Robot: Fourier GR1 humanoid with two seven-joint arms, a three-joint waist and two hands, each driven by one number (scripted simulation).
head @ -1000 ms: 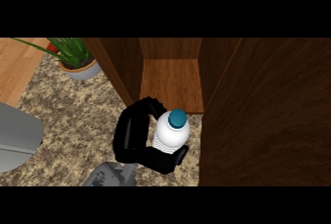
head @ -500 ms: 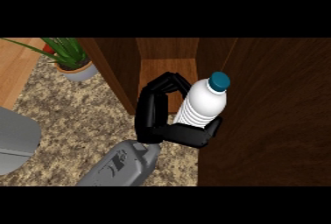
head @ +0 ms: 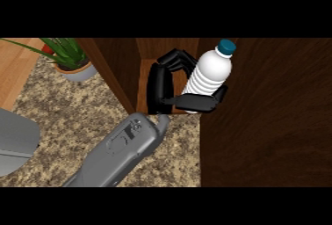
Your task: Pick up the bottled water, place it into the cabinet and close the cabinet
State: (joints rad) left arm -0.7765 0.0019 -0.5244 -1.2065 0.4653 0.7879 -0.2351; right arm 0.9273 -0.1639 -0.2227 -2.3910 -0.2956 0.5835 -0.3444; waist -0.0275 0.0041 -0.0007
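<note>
The bottled water is white and ribbed with a teal cap, standing nearly upright. My left hand is shut on it: the palm lies against its left side, the fingers curl round the far side and the thumb wraps the base. Hand and bottle sit at the mouth of the dark wooden cabinet, over the lighter shelf floor of its open compartment. The grey forearm comes in from the lower left. My right hand does not show.
A potted green plant stands at the upper left on the speckled counter. A grey rounded object sits at the left edge. The cabinet's dark panel fills the right side of the view.
My left hand has carried the bottle up and to the right, from over the counter to the cabinet's opening. More of the forearm now shows.
</note>
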